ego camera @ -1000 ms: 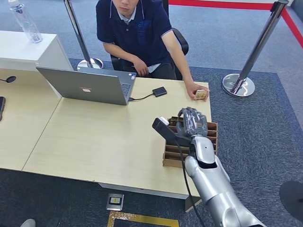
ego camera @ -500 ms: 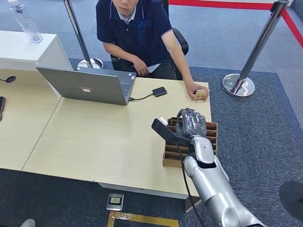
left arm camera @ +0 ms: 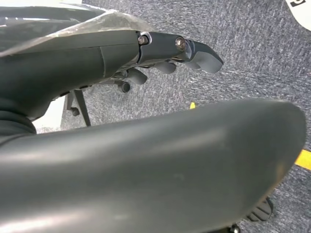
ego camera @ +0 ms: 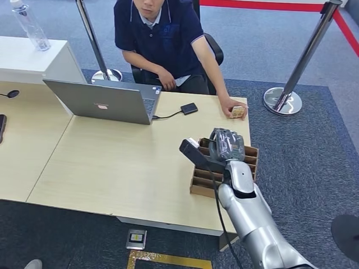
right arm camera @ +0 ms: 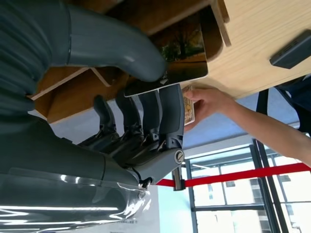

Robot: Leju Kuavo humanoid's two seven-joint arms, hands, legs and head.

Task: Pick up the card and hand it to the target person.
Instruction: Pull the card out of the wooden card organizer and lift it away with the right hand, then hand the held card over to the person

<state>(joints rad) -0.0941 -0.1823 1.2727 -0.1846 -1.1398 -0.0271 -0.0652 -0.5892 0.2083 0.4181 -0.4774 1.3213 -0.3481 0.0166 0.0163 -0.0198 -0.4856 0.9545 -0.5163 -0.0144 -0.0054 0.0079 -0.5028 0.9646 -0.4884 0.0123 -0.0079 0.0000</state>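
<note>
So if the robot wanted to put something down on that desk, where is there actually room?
The widest bare patch is the pale wooden desk in front of the open grey laptop, reaching across to the brown slotted cardboard holder. The far right corner is crowded: the robot's right hand over the holder, the person's hand, a small black device and its cable.

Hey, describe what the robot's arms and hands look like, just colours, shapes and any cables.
The right arm is a smooth, rounded silver shell, with a thin black cable running along it. The right hand is dark grey: a ribbed cover, a thick grey thumb, darker segmented fingers with silver screws, and clear plastic wrap at the wrist. The left hand looks alike: dark grey, with screws.
</note>
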